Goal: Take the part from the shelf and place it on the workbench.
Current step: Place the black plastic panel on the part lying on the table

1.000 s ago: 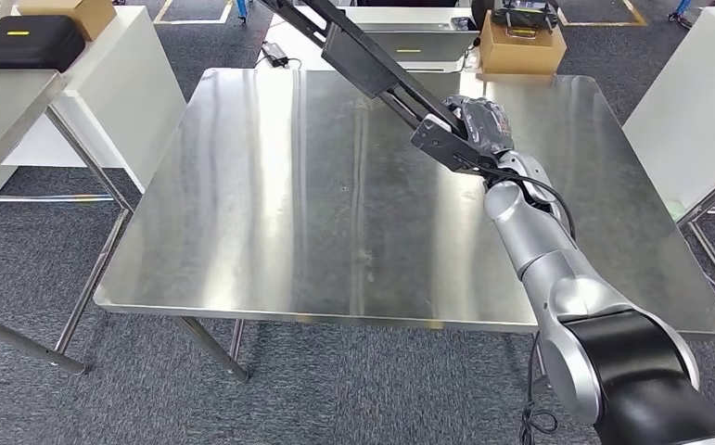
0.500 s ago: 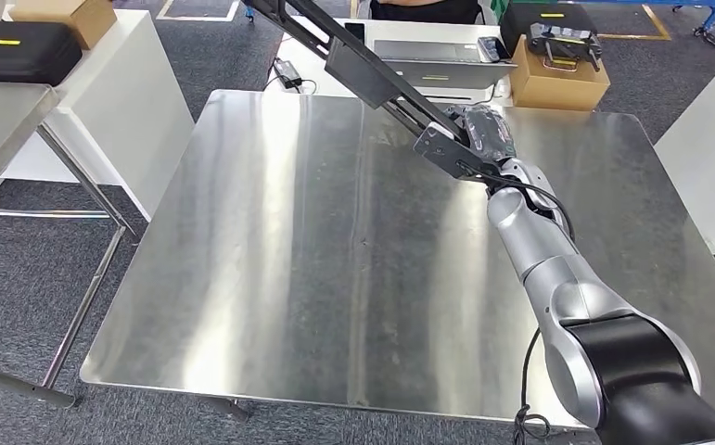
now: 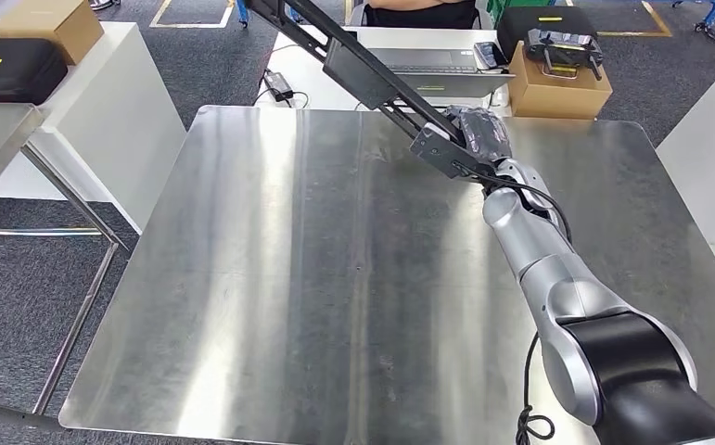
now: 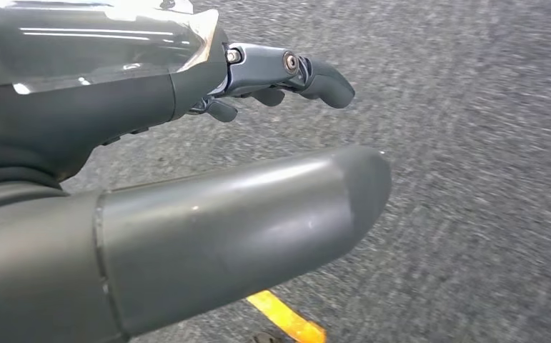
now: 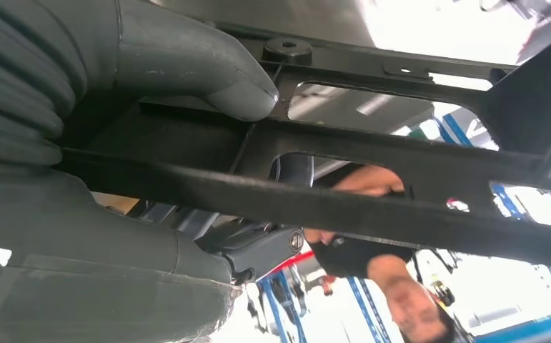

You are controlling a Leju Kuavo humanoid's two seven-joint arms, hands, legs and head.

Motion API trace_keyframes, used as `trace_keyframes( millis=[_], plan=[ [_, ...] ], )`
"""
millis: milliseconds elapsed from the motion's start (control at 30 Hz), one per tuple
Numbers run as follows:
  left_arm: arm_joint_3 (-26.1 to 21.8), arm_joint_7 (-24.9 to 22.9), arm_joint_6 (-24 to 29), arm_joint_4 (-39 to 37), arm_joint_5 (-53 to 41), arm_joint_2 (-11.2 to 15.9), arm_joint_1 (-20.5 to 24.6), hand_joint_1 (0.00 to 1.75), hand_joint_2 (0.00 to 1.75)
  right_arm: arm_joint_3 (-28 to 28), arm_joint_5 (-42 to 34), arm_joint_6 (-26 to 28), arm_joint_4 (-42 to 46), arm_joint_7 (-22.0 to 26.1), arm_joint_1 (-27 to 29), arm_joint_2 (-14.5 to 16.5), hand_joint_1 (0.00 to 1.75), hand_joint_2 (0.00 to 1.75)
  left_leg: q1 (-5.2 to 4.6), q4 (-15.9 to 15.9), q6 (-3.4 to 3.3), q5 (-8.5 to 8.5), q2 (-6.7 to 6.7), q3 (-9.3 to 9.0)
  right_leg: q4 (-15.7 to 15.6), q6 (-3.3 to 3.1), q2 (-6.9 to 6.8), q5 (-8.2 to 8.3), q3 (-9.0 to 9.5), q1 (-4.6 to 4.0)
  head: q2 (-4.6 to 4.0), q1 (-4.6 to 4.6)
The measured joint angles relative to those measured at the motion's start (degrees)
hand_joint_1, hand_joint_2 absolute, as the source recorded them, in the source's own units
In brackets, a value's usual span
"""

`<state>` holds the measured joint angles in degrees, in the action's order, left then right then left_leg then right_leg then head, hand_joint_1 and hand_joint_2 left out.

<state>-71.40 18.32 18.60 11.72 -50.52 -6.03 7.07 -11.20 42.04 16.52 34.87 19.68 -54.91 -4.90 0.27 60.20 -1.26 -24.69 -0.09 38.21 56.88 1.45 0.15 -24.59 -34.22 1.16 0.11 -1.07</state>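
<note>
Right hand [image 3: 483, 133] around black part [image 3: 363, 65] above workbench [image 3: 270, 278].

Grey carpet floor [image 3: 19, 269] all round, yellow tape line [image 4: 286, 318] on it below the left hand [image 4: 186, 214]. White table [image 3: 84, 120] far left of the right hand [image 3: 485, 133], black case [image 3: 10, 65] and cardboard box [image 3: 43, 23] on top. Another cardboard box [image 3: 557, 88] just beyond the right hand, laptop [image 3: 432, 63] beside it. Person [image 5: 372, 250] sitting beyond.
</note>
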Motion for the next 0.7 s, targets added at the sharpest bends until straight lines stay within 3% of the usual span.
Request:
trace_keyframes(
  millis=[67, 167, 400, 567, 700],
  plan=[
    [0.01, 0.47, 0.04, 0.00, -0.19, -0.10, 0.13, 0.00, 0.00, 0.05, -0.01, 0.24, 0.09, -0.10, -0.37, 0.02, 1.75, 1.75, -0.24, -2.12, -0.24, 0.32, -0.03, -1.18, 0.05, 0.29, -0.02, -0.42, 0.08, -0.43, 0.00, -0.05],
    [-0.01, 0.67, -0.07, 0.00, -0.34, -0.32, 0.12, 0.00, 0.00, 0.11, 0.01, 0.29, 0.26, -0.21, -0.47, -0.01, 1.75, 1.75, -0.55, -2.23, -0.13, 0.97, -0.25, -1.61, 0.16, 0.10, -0.17, -0.73, 0.20, -0.85, 0.00, -0.07],
    [-0.01, 0.30, -1.27, 0.00, -0.48, -0.41, 0.13, 0.00, 0.00, 0.16, 0.38, 0.19, 0.46, -0.85, -0.43, -0.07, 1.75, 1.75, -1.07, -2.22, -1.05, 0.80, -0.48, -1.59, -0.53, 0.41, -0.42, -0.53, 0.54, -0.60, 0.00, -0.07],
    [-0.01, 0.23, -1.81, 0.00, -0.54, -0.44, 0.13, 0.00, 0.00, 0.15, 0.92, -0.30, 0.44, -1.08, -0.29, -0.21, 1.75, 1.75, -1.23, -2.21, -1.31, 0.80, -0.47, -1.58, -0.63, 0.99, -0.41, -0.40, 0.55, -0.44, 0.00, -0.07],
    [-0.01, 0.87, -2.69, 0.00, -0.48, -0.46, 0.13, 0.00, 0.00, 0.09, 1.87, -1.31, 0.01, -1.32, 0.06, -0.32, 1.75, 1.75, -1.23, -2.20, -1.37, 0.83, -0.46, -1.58, -0.64, 1.08, -0.41, -0.36, 0.53, -0.44, 0.00, -0.06]
  ],
)
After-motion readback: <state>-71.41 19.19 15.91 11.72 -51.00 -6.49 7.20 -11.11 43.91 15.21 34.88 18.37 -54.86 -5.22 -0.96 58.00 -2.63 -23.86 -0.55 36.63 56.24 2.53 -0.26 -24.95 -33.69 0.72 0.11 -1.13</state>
